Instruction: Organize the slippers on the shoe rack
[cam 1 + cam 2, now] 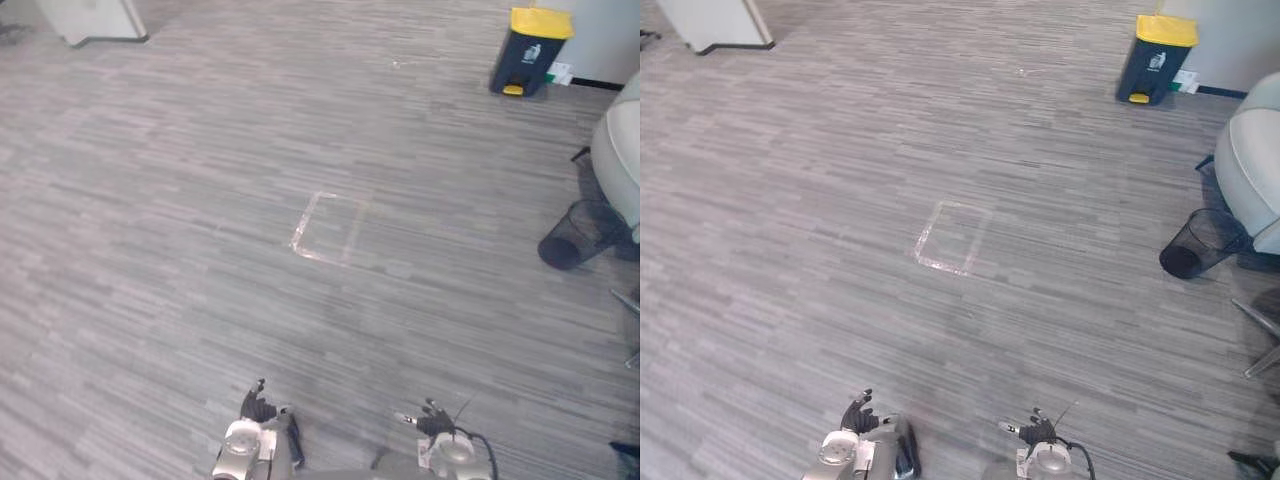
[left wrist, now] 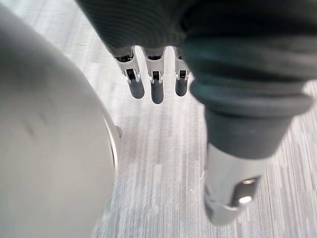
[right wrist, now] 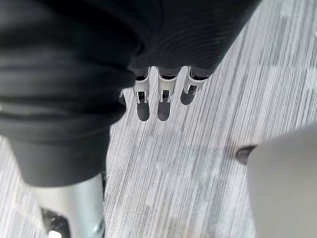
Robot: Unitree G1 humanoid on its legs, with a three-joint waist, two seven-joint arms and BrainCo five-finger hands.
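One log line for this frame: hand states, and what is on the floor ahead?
left hand open, empty | right hand open, empty | taped square ahead | yellow-lidded bin, black mesh wastebasket to the right

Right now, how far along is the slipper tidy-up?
Done: nothing visible. The head camera faces grey carpet with a taped square, a yellow-lidded bin and a black mesh wastebasket. In hand: nothing; the left hand and right hand hang low over the carpet, fingers straight, both empty. Left: the whole job, likely starting with getting to the slippers and the rack.
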